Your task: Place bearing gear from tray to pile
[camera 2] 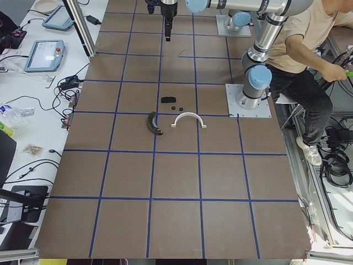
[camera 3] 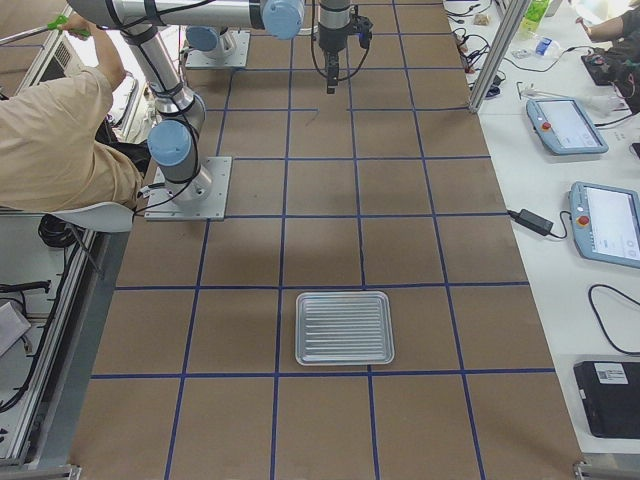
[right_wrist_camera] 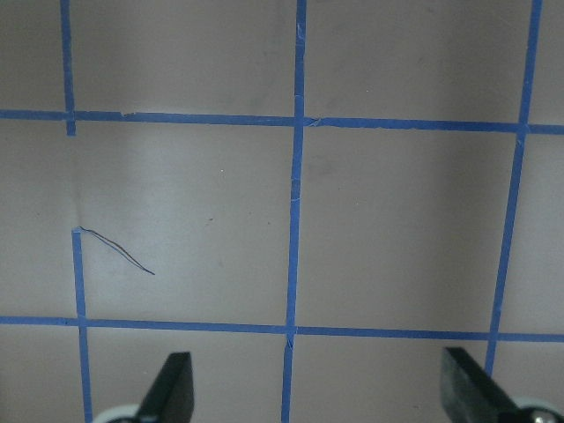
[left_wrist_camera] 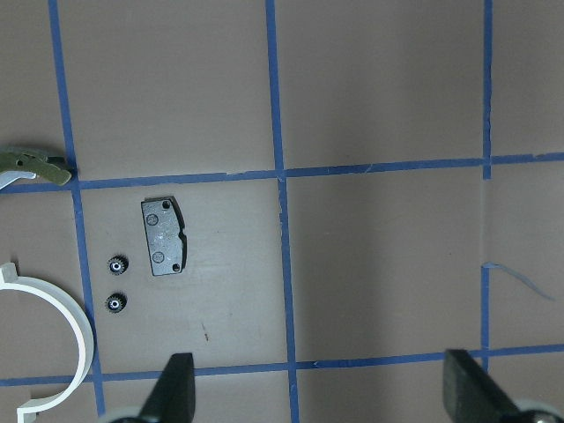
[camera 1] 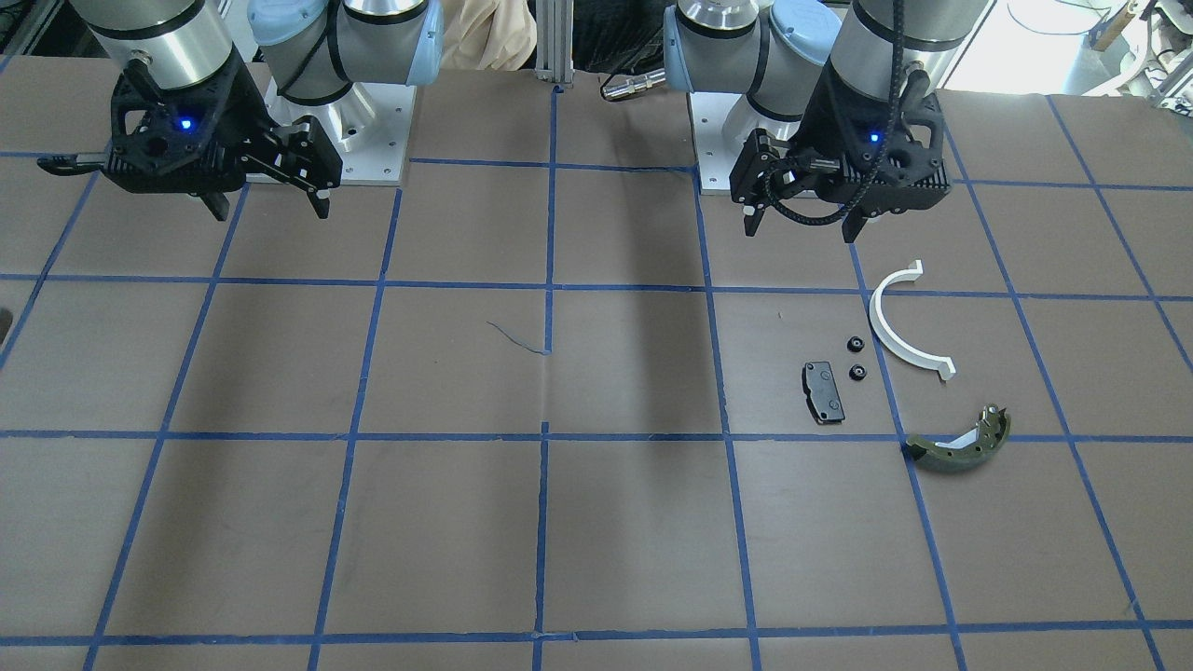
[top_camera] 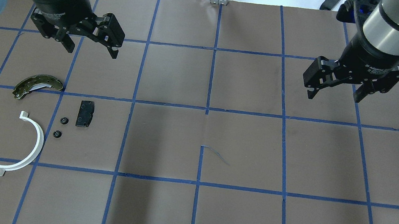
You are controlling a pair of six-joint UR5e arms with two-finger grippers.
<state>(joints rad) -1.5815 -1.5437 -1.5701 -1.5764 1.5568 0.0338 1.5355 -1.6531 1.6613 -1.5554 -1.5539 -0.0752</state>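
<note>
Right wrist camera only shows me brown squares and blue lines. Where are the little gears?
Observer: Two small black gears lie on the table on the robot's left side, beside the black brake pad.
Operator: Is any gear in the tray?
Observer: The metal tray looks empty.
Operator: Is the other claw holding one?
Observer: No, the left claw is open and empty, above the table near those parts.

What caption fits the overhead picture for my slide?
Two bearing gears lie between white half-ring and brake pad, near the brake shoe; left end effector and right end effector hover open.
</note>
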